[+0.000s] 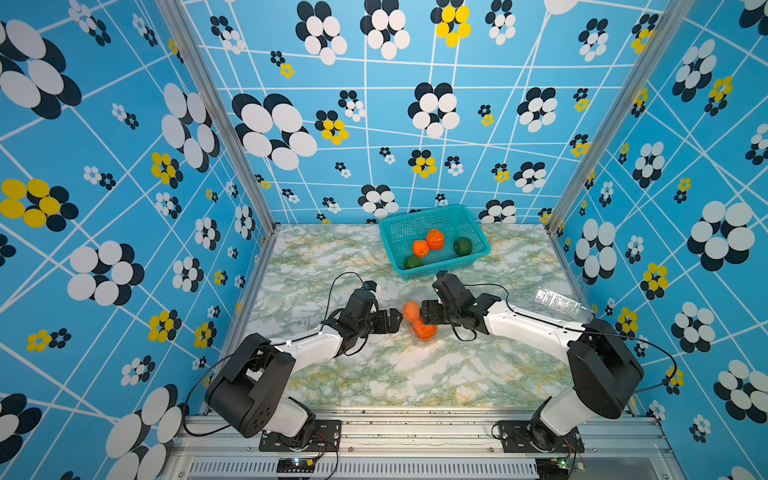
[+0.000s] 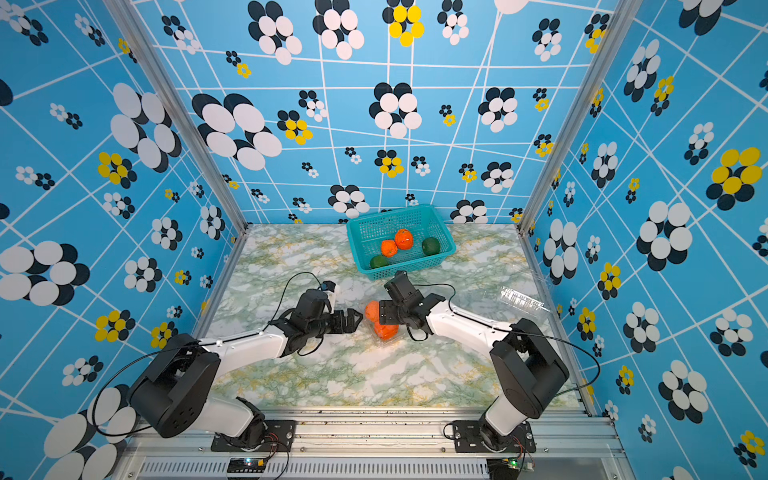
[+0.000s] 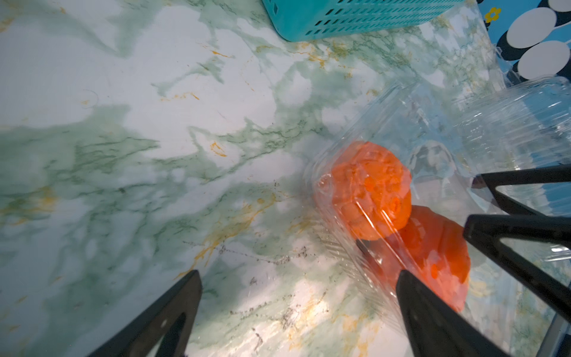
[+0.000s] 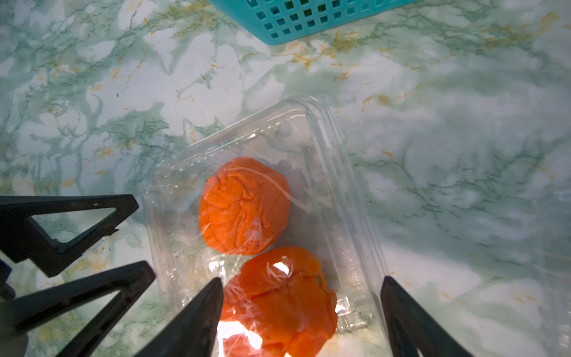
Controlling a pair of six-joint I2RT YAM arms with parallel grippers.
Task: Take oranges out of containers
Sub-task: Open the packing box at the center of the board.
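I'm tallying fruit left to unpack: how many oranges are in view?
4. In the teal basket: one orange and a second. In the clear container at mid-table: a third and a fourth. More could be hidden from view.

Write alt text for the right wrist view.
Two oranges lie inside a clear clamshell container on the marbled tabletop, the nearer one framed by the open right gripper. The left gripper, open, sits beside the container; a teal basket corner shows beyond.
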